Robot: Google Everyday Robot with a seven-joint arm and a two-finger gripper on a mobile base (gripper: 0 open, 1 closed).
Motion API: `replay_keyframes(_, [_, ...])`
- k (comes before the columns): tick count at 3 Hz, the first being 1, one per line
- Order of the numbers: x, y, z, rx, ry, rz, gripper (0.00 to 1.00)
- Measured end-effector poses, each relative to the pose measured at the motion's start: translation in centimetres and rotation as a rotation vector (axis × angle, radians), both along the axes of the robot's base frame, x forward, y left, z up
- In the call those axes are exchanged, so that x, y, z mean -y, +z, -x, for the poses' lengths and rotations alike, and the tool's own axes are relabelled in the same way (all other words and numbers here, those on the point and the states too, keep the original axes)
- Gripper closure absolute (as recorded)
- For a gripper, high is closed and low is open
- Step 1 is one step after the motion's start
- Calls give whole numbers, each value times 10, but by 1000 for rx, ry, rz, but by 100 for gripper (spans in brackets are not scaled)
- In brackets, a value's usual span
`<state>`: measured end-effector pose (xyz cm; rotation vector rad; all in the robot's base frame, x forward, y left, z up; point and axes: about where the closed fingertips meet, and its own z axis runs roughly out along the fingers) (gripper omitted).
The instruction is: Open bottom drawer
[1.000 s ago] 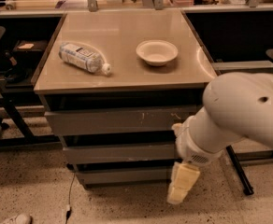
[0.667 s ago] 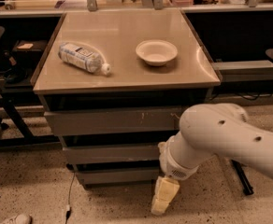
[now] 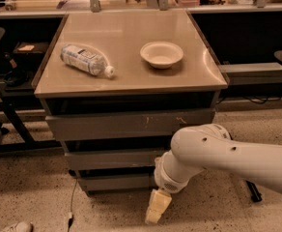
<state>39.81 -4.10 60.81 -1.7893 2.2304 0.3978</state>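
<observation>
One cabinet point(image 3: 131, 81) with three grey drawers, stacked: top drawer point(image 3: 131, 123), with pale scratch marks; middle drawer point(image 3: 112, 158); and bottom drawer point(image 3: 117, 181), the lowest, at 6 o'clock in the view just above the speckled floor point(image 3: 35, 197), its flat front appearing pushed in. On the cabinet top lie two objects, well apart: one plastic bottle point(image 3: 85, 59) on its side at 10 o'clock, cap toward the front edge, and one shallow white bowl point(image 3: 161, 53) upright at 12 o'clock. One white arm point(image 3: 228, 153) enters from 4 o'clock. Its one gripper point(image 3: 156, 208) points down at the floor, just beside the bottom drawer's right end at 5 o'clock from it; whether it is open or closed, or touches the drawer front, cannot be told.
</observation>
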Motion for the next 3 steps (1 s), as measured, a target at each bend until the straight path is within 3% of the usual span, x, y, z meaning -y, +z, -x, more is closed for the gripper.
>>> replay_keyframes(1, [-9,-36,1,-29,-12,-13,0])
replay_keyframes(3, [-7,-162,-29,-71,-69,3,0])
